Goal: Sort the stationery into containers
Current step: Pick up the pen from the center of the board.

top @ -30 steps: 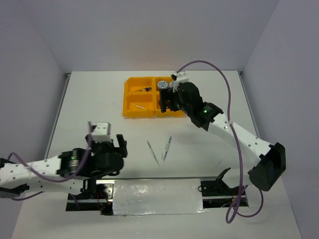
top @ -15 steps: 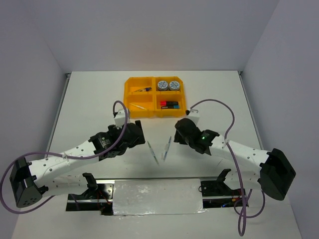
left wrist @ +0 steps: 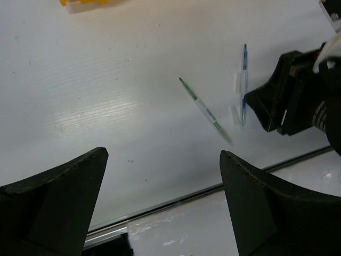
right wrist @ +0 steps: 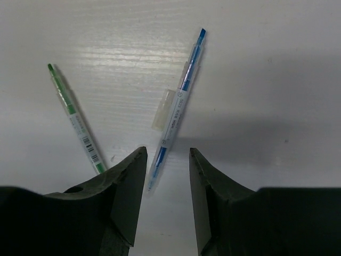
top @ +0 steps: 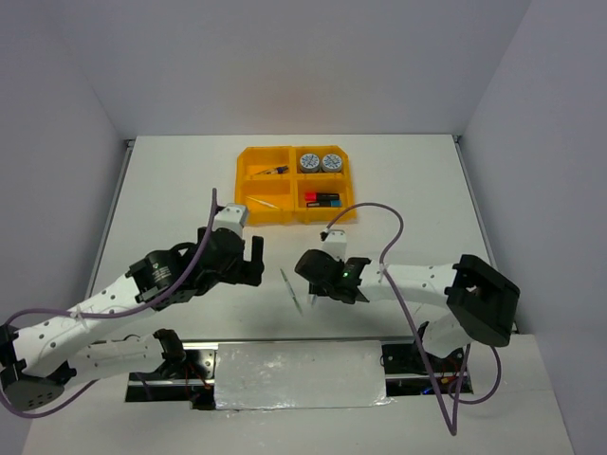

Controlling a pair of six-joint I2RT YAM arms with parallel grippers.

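The blue pen (right wrist: 178, 106) lies flat on the table (right wrist: 266, 64), its lower end between the narrowly parted fingers of the right gripper (right wrist: 166, 160), by which nothing is held. The green pen (right wrist: 74, 120) lies just to that gripper's left, ahead of the wide-open, empty left gripper (left wrist: 162, 154). Tape rolls (top: 309, 162) and highlighters (top: 322, 199) are already lodged in the tray (top: 261, 217). Both pens are judged still unsorted.

Left gripper (left wrist: 164, 157) and right gripper (right wrist: 168, 153) face inward, jaws apart.
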